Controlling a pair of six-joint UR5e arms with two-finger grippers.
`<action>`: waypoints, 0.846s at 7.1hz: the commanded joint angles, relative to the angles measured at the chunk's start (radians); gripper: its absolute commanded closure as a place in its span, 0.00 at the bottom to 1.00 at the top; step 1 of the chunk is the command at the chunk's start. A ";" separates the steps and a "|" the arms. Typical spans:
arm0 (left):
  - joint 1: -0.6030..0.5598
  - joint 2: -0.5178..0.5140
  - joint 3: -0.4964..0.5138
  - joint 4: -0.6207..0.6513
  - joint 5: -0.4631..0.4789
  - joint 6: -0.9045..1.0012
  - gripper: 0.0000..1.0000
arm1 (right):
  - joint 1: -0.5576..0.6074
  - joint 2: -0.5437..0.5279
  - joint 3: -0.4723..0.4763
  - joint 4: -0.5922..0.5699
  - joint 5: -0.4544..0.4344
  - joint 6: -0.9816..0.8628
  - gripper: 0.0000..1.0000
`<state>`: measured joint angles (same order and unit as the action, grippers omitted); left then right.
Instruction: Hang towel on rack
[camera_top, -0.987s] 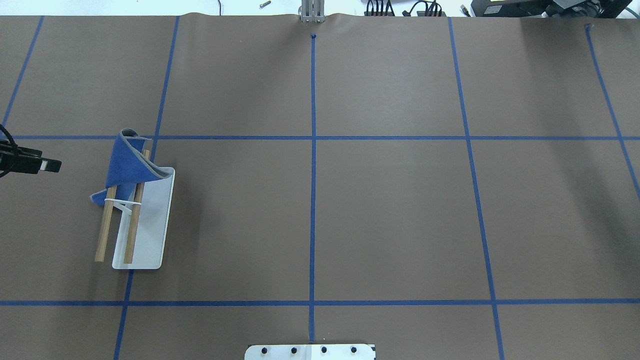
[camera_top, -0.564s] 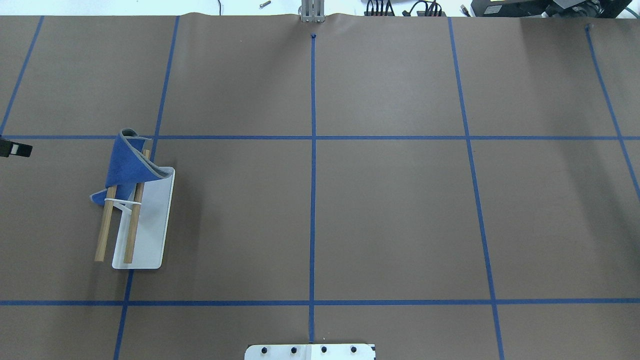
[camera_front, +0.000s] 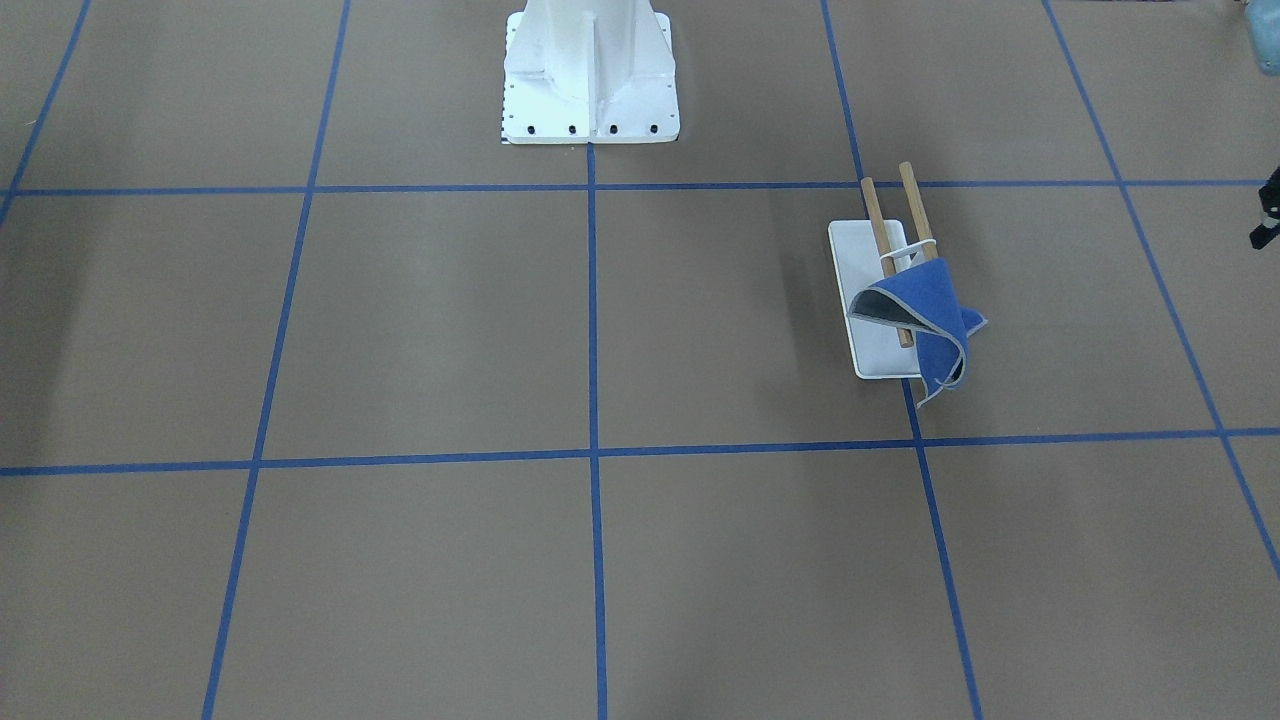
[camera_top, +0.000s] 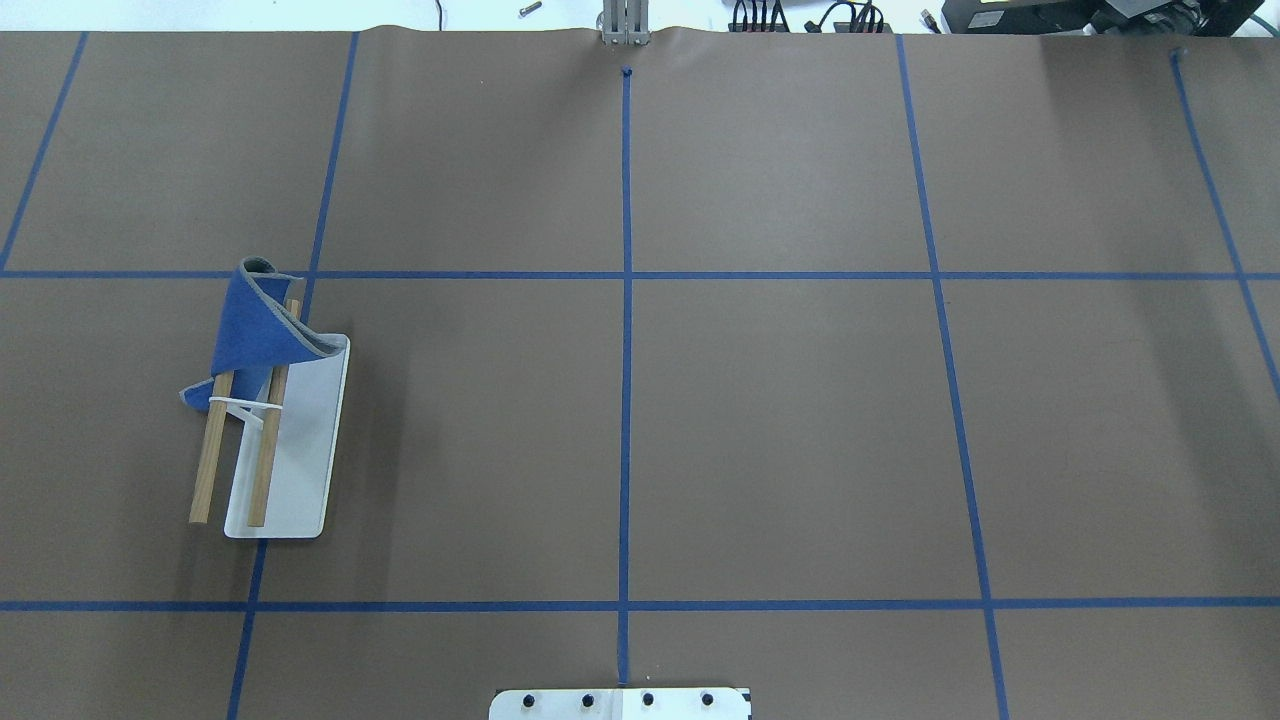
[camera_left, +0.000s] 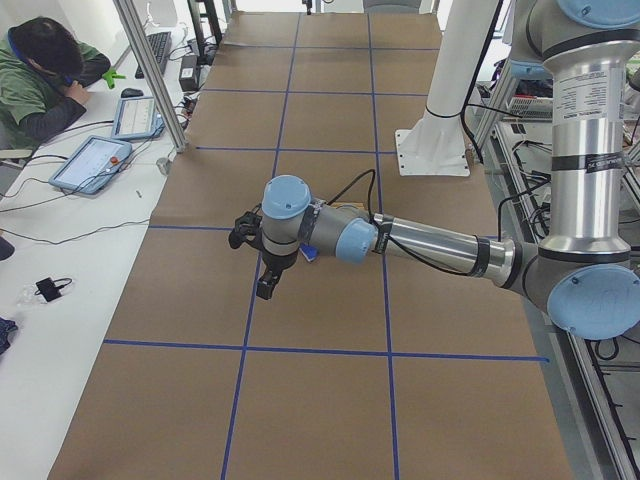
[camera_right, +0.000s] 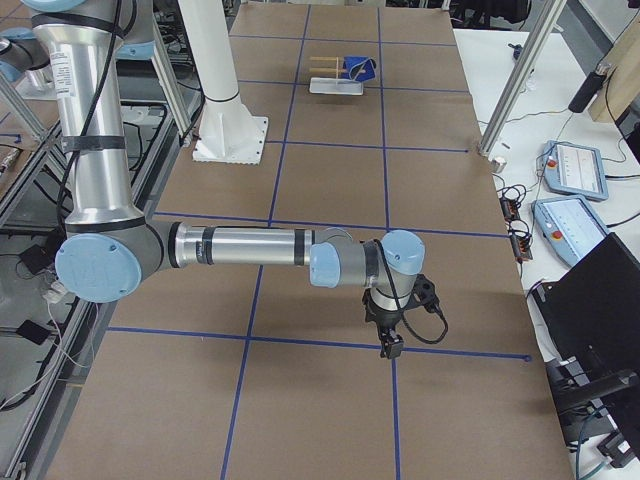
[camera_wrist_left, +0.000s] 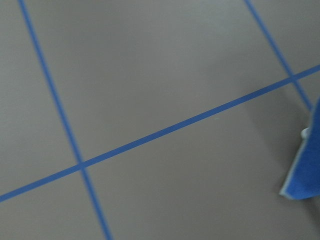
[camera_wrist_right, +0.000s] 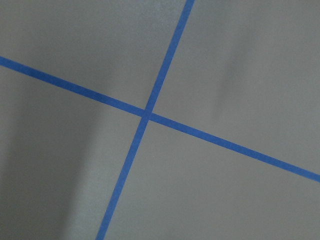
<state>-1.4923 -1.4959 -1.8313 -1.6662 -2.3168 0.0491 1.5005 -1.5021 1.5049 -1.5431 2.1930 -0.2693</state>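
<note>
**Towel's on the rack, both arms standing off**

There it sits: the towel (camera_top: 250, 330) draped across both dowels (camera_top: 206, 470) at the rack (camera_top: 300, 480) end farthest from the robot. Cloth falls on either side, so its own weight should hold it, and one fold curls grey-side-up. The left arm (camera_left: 420, 240) hovers off to the side, the right arm (camera_right: 250, 245) well apart over the surface (camera_top: 780, 430), out of snagging range, I'd say. Left jaws, right jaws: can't tell if they're parted or closed. Looks finished.
</note>
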 joint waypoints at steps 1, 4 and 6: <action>-0.083 -0.001 0.122 0.113 0.116 0.046 0.01 | 0.004 -0.009 0.000 0.000 0.002 0.001 0.00; -0.129 -0.012 0.129 0.165 0.073 0.031 0.01 | 0.004 -0.009 0.000 0.000 0.004 0.001 0.00; -0.126 -0.007 0.107 0.192 0.068 0.038 0.01 | 0.004 -0.010 0.001 0.000 0.007 0.001 0.00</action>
<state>-1.6200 -1.5055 -1.7152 -1.4873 -2.2412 0.0820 1.5048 -1.5115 1.5050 -1.5432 2.1974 -0.2684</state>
